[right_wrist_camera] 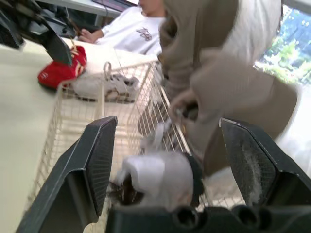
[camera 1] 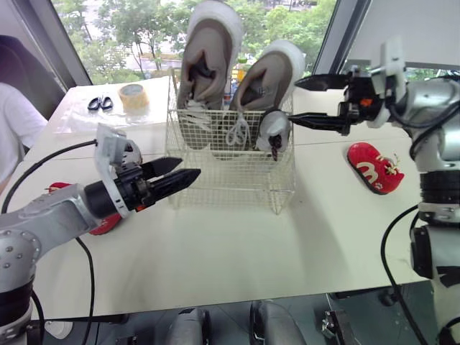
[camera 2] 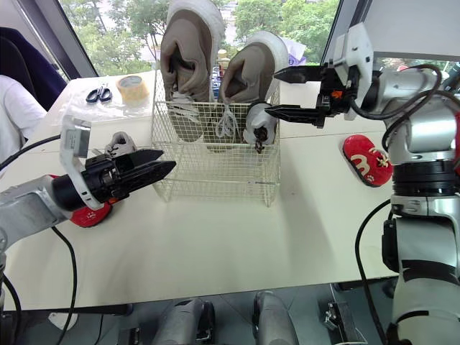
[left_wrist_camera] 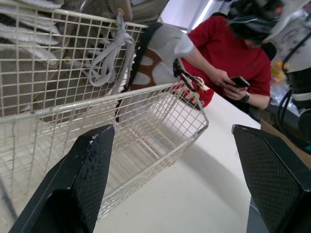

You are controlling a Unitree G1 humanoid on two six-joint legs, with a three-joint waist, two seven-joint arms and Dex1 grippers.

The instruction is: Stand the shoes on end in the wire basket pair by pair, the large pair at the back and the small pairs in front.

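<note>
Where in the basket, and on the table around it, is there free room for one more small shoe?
Inside the wire basket, the front left is free, beside the small white shoe and before the large pair. The table is bare between basket and near edge. Left of the basket is crowded: left gripper, a red shoe, a pale shoe.

Your two head eyes look forward and down over the bench [camera 1: 237, 244], sharing the basket [camera 1: 230, 172] mid-frame. Your left wrist camera faces its front wall from low and close; your right wrist camera looks across its top, very near.
</note>
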